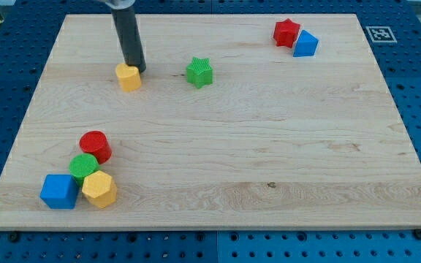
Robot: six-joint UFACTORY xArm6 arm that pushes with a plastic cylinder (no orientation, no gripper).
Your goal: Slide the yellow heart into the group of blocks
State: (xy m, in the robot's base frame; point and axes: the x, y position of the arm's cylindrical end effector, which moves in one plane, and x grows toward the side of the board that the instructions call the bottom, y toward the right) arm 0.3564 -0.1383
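Note:
The yellow heart lies on the wooden board in the upper left part of the view. My tip touches its upper right side. The group sits at the view's lower left: a red cylinder, a green cylinder, a blue cube and a yellow hexagonal block, all close together. The heart is well above the group and a little to its right.
A green star lies to the right of the heart. A red star and a blue block touch each other at the view's upper right. A marker tag sits off the board's top right corner.

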